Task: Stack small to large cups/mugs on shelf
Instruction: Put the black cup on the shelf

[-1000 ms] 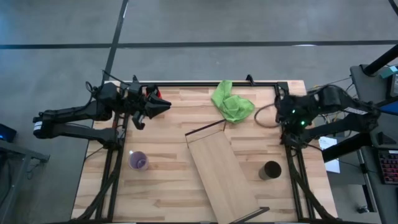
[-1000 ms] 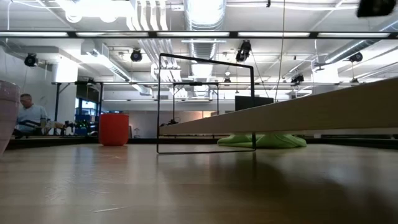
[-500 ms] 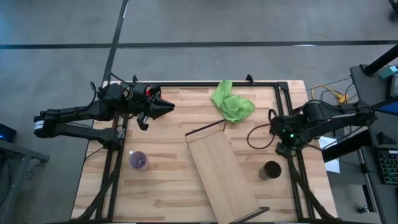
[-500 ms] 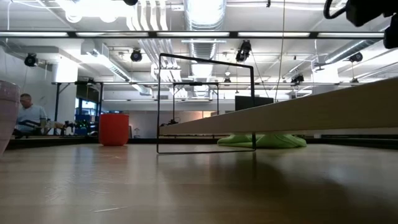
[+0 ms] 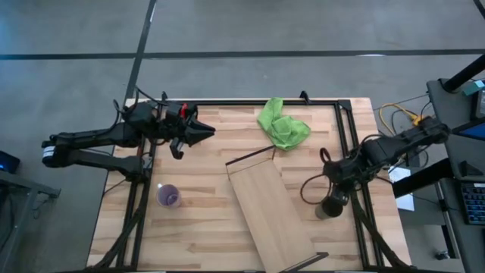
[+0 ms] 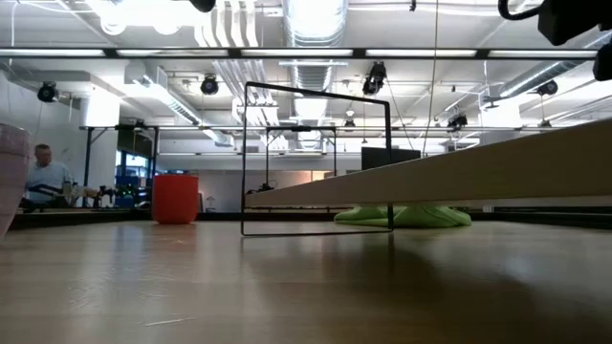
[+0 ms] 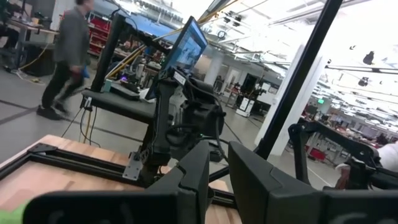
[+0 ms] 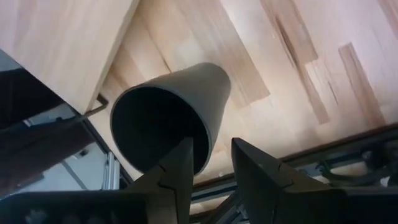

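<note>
The dark cup [image 5: 330, 208] stands upright on the table at the right, and it also shows in the right wrist view [image 8: 163, 127]. My right gripper [image 5: 334, 196] is just above it and slightly open. One finger [image 8: 177, 177] is over the cup's mouth and the other [image 8: 258, 177] is outside its wall. The purple cup [image 5: 168, 196] stands at the near left. The red cup [image 6: 175, 199] stands far back. The shelf [image 5: 269, 212] runs slantwise on thin dark wire legs [image 6: 316, 158]. My left gripper [image 5: 203, 130] hovers shut at the far left. My right gripper comes at the dark cup from above, and the cup's rim [image 8: 202, 152] lies between its two fingers. I cannot tell whether either finger touches the rim. The cup stands on the table.
A green cloth [image 5: 283, 126] lies at the far middle. A dark frame [image 5: 345, 144] runs along the table's edges. A cable loop [image 5: 312, 189] hangs from the right arm beside the shelf. A person [image 6: 43, 177] is in the room behind.
My right gripper has gone from the table's far right toward the near edge and down. It now stands at the dark cup's rim. The cups and the shelf have stayed where they were.
</note>
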You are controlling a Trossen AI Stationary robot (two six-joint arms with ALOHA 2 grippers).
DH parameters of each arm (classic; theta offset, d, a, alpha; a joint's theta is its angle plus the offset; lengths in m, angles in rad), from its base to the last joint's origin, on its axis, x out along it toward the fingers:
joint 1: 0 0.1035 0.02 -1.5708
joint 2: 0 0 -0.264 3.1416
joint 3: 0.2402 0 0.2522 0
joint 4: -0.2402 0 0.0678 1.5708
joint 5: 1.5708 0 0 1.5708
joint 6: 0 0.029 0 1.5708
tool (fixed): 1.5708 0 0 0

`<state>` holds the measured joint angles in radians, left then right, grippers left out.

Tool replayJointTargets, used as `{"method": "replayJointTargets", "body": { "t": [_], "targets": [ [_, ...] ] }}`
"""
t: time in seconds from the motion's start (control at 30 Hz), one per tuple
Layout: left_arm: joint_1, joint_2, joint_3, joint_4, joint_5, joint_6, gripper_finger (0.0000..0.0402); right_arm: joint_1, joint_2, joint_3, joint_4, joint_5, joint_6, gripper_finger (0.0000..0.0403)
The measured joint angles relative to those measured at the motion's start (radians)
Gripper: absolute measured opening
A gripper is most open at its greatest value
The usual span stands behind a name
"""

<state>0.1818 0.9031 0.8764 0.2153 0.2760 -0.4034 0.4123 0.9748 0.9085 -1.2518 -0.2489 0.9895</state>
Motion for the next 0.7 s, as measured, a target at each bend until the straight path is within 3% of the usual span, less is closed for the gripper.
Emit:
{"method": "replayJointTargets", "body": {
  "t": [0.3, 0.7],
  "targets": [
    [0.0, 0.025, 0.0, -0.001, 0.0, 0.0, 0.0047, 0.068, 0.067, -0.018, 0.002, 0.017, 0.006, 0.0104],
    [0.0, 0.03, -0.001, 0.0, 0.0, 0.0, 0.0047, 0.075, 0.133, -0.063, 0.01, 0.025, -0.003, 0.0085]
  ]
}}
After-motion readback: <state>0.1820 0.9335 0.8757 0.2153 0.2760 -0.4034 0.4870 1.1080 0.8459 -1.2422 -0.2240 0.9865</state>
